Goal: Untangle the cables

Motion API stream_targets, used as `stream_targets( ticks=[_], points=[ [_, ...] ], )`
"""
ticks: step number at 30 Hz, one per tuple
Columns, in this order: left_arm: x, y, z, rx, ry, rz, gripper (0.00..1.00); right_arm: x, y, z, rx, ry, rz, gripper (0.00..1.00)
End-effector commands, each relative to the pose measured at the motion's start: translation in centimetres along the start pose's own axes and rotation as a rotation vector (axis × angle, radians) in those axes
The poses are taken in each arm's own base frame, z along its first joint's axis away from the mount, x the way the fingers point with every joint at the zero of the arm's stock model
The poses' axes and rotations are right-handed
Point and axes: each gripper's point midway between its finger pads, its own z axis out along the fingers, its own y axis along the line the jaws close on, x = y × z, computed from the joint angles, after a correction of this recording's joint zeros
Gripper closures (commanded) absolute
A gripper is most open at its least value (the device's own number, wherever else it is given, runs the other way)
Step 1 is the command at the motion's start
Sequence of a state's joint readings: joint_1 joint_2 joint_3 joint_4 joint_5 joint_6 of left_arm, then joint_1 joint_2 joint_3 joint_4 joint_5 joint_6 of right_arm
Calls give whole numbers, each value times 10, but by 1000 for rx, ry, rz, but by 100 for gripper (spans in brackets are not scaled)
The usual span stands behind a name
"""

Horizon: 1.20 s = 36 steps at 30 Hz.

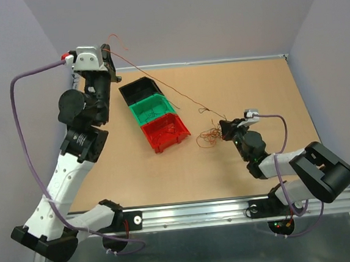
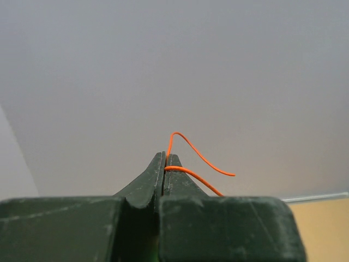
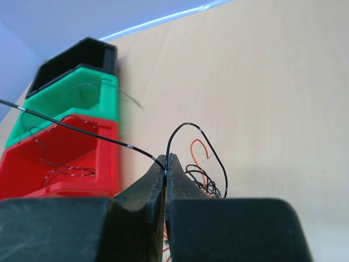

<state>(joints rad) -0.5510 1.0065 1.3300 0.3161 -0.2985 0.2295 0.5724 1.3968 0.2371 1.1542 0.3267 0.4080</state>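
Loosely heaped on the tan wooden bench: tangle of hair-thin red, orange-brown and black cables, just beside the right arm's dark green fingers, pressed shut on one thin black strand. Drawn taut out of the heap: one long orange-red wire, slanting leftward and away past the stacked black, green and red plastic bins to the left arm's fingers, pinched shut on its end. Probably best pulled along that same diagonal, away from the right arm.
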Motion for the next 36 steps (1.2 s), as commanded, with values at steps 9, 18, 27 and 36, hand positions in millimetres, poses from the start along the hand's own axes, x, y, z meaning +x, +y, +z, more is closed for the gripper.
stream_targets(
  ticks=[9, 18, 27, 36],
  points=[
    [44, 112, 63, -228, 10, -13, 100, -11, -82, -18, 243, -31, 63, 99],
    [99, 118, 89, -162, 79, -2, 100, -13, -74, -17, 195, -18, 65, 99],
    [142, 112, 110, -96, 110, 17, 100, -7, -61, -13, 123, 18, 56, 99],
    [227, 81, 114, 86, 251, 0, 100, -8, -59, -16, 109, 18, 41, 99]
  ],
)
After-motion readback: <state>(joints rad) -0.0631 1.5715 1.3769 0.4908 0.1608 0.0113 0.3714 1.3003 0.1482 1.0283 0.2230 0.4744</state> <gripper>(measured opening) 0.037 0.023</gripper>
